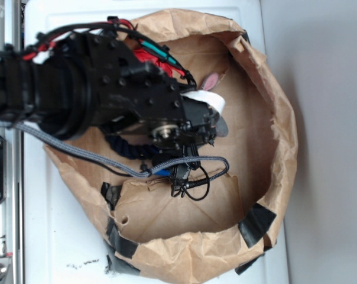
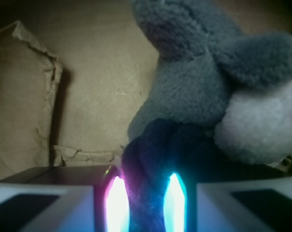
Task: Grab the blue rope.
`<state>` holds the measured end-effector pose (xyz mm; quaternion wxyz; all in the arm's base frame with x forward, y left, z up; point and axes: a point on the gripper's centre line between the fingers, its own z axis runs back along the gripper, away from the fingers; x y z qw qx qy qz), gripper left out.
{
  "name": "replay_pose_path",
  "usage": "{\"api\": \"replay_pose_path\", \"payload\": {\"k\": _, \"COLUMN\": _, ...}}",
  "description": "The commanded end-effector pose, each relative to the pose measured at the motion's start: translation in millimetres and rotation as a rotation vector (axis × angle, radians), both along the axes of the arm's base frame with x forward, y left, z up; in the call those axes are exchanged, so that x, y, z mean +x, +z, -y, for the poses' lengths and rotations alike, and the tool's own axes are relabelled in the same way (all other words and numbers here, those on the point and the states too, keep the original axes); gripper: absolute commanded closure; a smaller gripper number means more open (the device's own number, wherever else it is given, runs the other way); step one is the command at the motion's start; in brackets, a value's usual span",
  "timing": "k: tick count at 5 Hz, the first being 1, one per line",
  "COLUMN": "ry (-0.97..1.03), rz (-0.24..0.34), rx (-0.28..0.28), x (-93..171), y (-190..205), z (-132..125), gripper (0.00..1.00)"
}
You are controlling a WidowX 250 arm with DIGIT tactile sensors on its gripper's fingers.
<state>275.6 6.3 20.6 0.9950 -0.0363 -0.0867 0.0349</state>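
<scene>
The blue rope, thick, dark navy and twisted, runs straight between my two glowing finger pads in the wrist view and fills the gap between them. My gripper is shut on the rope. In the exterior view a stretch of the rope shows under the black arm, and the gripper is low inside the paper bag. A grey and white plush bunny lies right against the rope's far end, and its pink ear pokes out beside the wrist.
A wide brown paper bag with rolled walls and black tape patches rings the work area on a white surface. The robot's grey braided cable loops across the bag floor. A red item lies at the back.
</scene>
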Motion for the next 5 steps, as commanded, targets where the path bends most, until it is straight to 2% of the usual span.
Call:
{"api": "replay_pose_path", "payload": {"k": 1, "ry": -0.025, "rz": 0.175, "rx": -0.085, "x": -1, "y": 39, "z": -4, "gripper": 1.00}}
{"api": "replay_pose_path", "payload": {"k": 2, "ry": -0.006, "rz": 0.234, "rx": -0.124, "x": -10, "y": 42, "z": -11, "gripper": 1.00}}
{"api": "replay_pose_path", "payload": {"k": 3, "ry": -0.056, "rz": 0.235, "rx": -0.153, "x": -34, "y": 91, "z": -27, "gripper": 1.00}}
{"api": "replay_pose_path", "payload": {"k": 4, "ry": -0.054, "rz": 0.261, "rx": -0.160, "x": -61, "y": 134, "z": -40, "gripper": 1.00}}
{"api": "replay_pose_path", "payload": {"k": 5, "ry": -0.046, "rz": 0.254, "rx": -0.144, "x": -64, "y": 134, "z": -39, "gripper": 1.00}}
